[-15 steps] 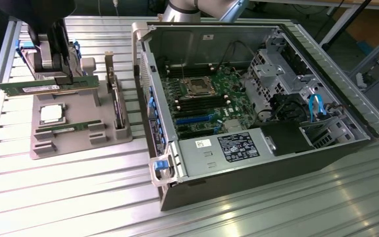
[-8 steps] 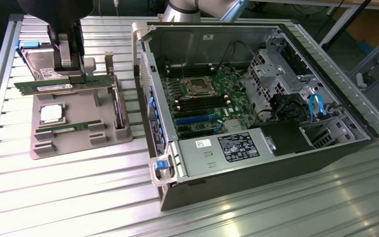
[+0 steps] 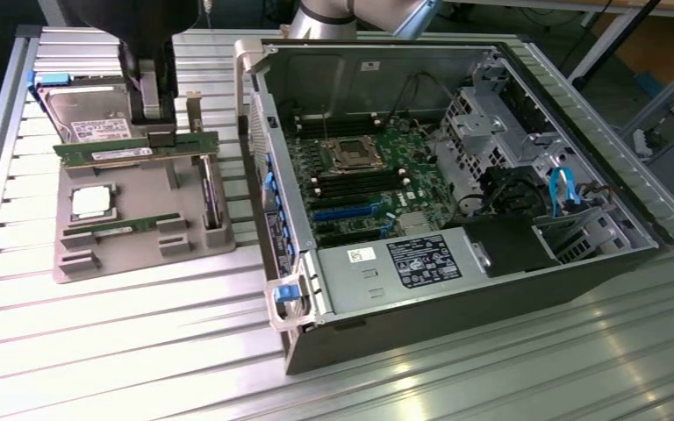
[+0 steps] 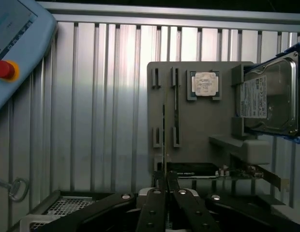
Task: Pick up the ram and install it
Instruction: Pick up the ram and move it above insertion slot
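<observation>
Looking across your ribbed metal worktop, the biggest thing is the open computer case, lying on its side at the exterior view's right with the motherboard exposed. To the exterior view's left of the case sits the grey fixture tray. A hard drive stands at the tray's far end, and a green expansion card stands on edge along the side nearest the case.

Your gripper hangs high over the near part of the tray, well away from the hard drive. Its fingers are clamped on the ram, gripping it on its flat faces. The stick hangs long side level over the tray, well apart from the motherboard. In the wrist view you see it edge-on as a thin dark line.

A second ram stick lies in its slot on the tray, beside the square silver CPU.
</observation>
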`<state>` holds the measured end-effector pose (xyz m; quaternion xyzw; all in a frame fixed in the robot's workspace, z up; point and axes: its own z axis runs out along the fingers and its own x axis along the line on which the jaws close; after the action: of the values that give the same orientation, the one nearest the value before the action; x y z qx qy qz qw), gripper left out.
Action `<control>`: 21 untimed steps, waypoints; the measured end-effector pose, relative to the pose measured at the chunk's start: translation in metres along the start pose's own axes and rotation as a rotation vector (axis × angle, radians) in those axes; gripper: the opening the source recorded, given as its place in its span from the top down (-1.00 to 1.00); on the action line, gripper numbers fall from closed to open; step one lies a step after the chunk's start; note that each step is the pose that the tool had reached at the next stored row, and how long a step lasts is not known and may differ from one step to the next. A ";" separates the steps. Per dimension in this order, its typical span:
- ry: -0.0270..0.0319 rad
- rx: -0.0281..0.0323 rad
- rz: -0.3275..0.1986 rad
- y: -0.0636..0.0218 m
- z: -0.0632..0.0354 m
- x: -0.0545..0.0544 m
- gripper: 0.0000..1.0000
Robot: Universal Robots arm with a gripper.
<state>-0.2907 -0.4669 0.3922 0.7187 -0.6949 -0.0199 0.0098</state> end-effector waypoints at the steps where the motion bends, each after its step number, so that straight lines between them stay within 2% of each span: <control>1: 0.0000 0.0000 0.000 -0.0026 -0.0001 0.000 0.76; 5: 0.0000 -0.0001 0.000 -0.0137 -0.0006 0.000 0.76; 6: 0.0000 0.0000 0.000 -0.0207 -0.0009 0.001 0.76; 10: 0.0000 -0.0001 0.000 -0.0328 -0.0014 0.001 0.76; 16: 0.0001 -0.0001 0.000 -0.0634 -0.0027 0.002 0.76; 21: 0.0000 0.0000 0.000 -0.0804 -0.0034 0.003 0.76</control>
<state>-0.2102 -0.4669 0.3922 0.7188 -0.6949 -0.0199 0.0098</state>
